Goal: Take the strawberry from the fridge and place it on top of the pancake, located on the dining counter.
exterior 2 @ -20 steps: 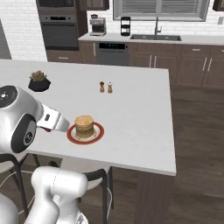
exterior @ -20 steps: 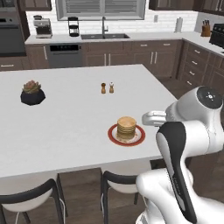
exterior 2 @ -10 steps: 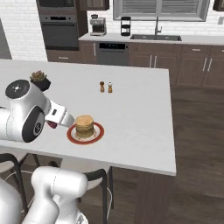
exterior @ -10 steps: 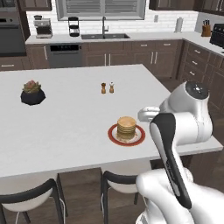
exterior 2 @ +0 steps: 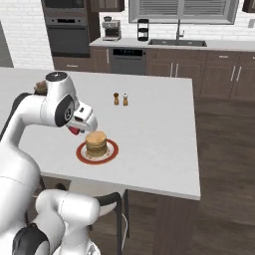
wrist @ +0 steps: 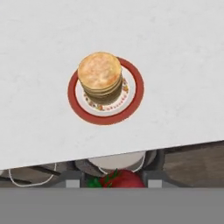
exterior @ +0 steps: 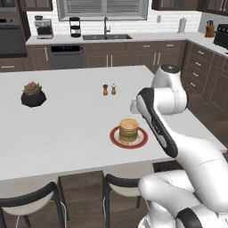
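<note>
- Above the counter's near edge, the two-finger hand (wrist: 114,183) stayed clamped on the small red strawberry (wrist: 122,179).
- Smooth white dining counter (exterior: 67,129) lay open around the round golden pancake stack (wrist: 100,74) on its red-rimmed plate (wrist: 133,98).

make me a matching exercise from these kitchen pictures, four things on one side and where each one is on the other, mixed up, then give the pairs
Things:
1. strawberry
2. pancake
3. salt and pepper shakers
4. small potted plant

Places:
A. near the far edge of the dining counter, beyond the plate
B. between the fingers of the gripper, above the counter
C. at the left of the dining counter in the left base view
D. stacked on the red-rimmed plate

Pairs: 1-B, 2-D, 3-A, 4-C
</note>
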